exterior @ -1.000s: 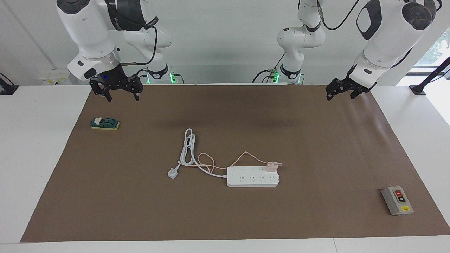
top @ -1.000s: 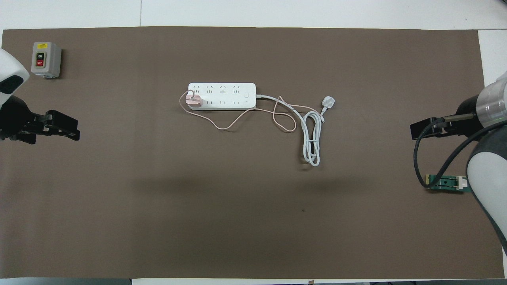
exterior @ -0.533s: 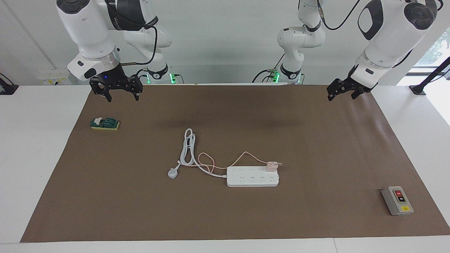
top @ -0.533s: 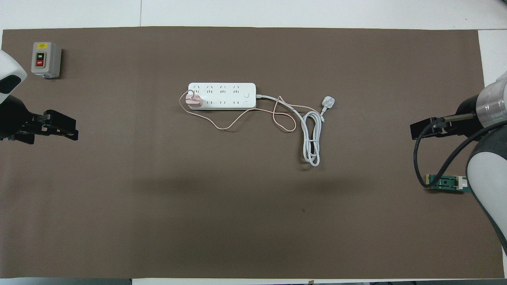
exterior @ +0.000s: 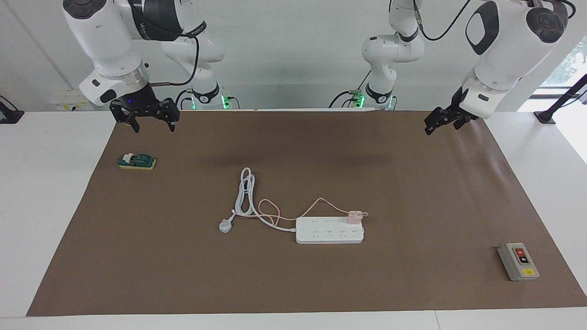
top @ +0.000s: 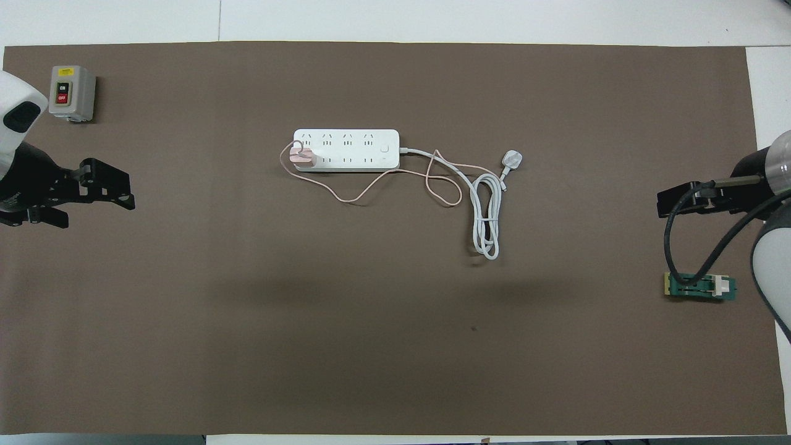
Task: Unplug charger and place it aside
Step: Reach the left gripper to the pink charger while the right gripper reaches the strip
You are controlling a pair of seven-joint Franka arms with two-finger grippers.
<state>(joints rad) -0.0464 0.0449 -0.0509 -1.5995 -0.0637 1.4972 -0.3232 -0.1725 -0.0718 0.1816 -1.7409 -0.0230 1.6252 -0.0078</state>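
The left gripper (exterior: 441, 123) hangs in the air over the brown mat (exterior: 412, 183) at the left arm's end of the table, its fingers spread and holding nothing. The right gripper (exterior: 149, 120) hangs over the middle of the mat's edge at the right arm's end, fingers also apart and empty. Both are well away from the charger (exterior: 353, 217), a small pale pink cube plugged into the end socket of the white power strip (exterior: 329, 230) near the middle of the mat, on the strip's end toward the left arm. Its thin pink cable (exterior: 316, 204) loops from the cube along the strip's nearer side and curls beside the strip's thick white cord (exterior: 245, 197), crossing it; that cord is bundled and ends in a white plug (exterior: 225, 225). A grey box with red and black buttons (exterior: 518, 261) sits farther from the robots toward the left arm's end. A green block (exterior: 136, 162) lies near the right gripper. The strip and its white cord lie between the right gripper and the charger.
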